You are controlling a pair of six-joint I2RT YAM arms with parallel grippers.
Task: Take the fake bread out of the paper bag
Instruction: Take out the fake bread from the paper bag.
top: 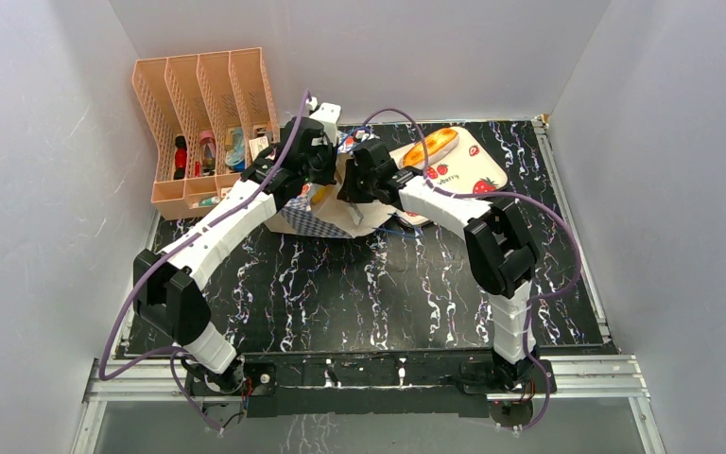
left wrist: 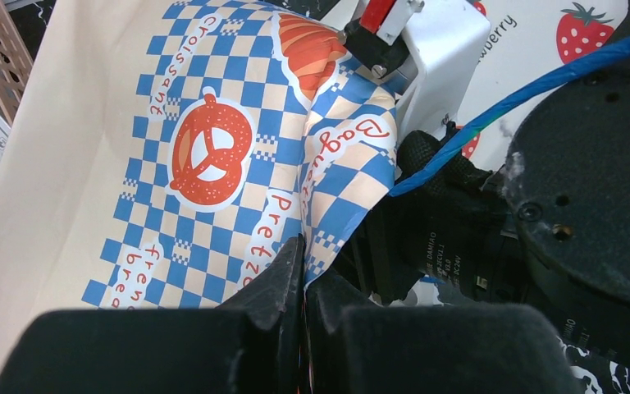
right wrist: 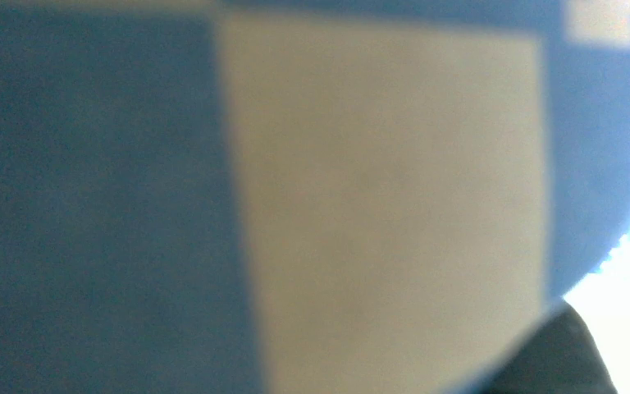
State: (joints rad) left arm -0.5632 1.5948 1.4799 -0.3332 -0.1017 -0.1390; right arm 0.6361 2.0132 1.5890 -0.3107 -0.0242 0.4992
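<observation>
Orange-glazed loaf (top: 431, 147), just 1 out, lies diagonal, near-left to far-right, on strawberry mat (top: 480, 163). Your L gripper (left wrist: 303, 246) pinches the 1 paper bag (left wrist: 213, 164); R gripper (top: 352, 184): can't tell.

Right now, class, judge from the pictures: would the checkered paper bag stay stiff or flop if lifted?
Probably floppy: the cream paper bag with blue-and-white checks buckles into a fold beside the left tool pinching it. Likely light, being thin paper. Hard tugging might tear it.
</observation>
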